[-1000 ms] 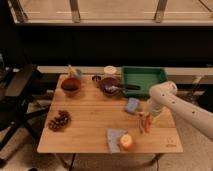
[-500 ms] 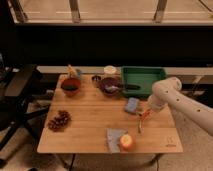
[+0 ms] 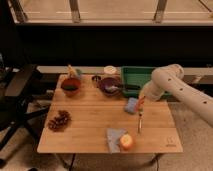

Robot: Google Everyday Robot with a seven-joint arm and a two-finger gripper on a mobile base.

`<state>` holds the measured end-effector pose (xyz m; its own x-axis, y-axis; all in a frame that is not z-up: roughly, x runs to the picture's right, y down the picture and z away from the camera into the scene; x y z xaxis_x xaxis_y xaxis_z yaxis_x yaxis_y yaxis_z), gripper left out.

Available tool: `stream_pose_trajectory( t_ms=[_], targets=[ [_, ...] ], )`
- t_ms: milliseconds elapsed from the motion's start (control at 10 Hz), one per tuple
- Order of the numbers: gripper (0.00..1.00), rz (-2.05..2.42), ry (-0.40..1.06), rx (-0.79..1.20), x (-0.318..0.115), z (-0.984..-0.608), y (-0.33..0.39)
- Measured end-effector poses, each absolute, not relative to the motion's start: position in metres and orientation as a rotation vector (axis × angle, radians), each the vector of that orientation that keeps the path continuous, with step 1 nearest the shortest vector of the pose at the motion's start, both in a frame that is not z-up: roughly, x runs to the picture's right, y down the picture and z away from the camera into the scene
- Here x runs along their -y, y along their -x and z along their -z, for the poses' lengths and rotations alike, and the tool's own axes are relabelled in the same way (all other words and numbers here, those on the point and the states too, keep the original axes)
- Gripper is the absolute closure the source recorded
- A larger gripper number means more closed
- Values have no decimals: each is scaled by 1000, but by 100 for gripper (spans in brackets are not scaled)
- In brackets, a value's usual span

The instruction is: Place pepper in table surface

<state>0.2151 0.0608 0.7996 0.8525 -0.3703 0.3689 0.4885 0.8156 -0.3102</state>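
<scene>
The white arm reaches in from the right, and my gripper (image 3: 141,114) hangs point-down over the right half of the table surface (image 3: 90,112), just right of a small blue block (image 3: 131,105). Its thin orange-red fingers are shut. No pepper shows at the gripper, which is lifted clear of the wooden slats. The lower tips hover well above the wood at the middle right.
A green tray (image 3: 134,76) sits at the back right, a purple bowl (image 3: 109,85) and a red bowl (image 3: 71,86) at the back. An apple (image 3: 126,142) lies by a grey cloth (image 3: 114,137) at the front. Dark grapes (image 3: 59,121) lie front left. An office chair (image 3: 17,97) stands left.
The gripper closed down low on the table, then rose and shifted slightly left toward the blue block, leaving a thin object on the table.
</scene>
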Motion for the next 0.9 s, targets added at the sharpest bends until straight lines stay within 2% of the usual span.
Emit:
stream_pose_trajectory(
  t_ms=[200, 600, 900],
  targets=[
    [100, 513, 398, 411, -48, -786, -171],
    [100, 514, 397, 418, -47, -785, -172],
    [100, 614, 336, 463, -42, -781, -148]
  ],
)
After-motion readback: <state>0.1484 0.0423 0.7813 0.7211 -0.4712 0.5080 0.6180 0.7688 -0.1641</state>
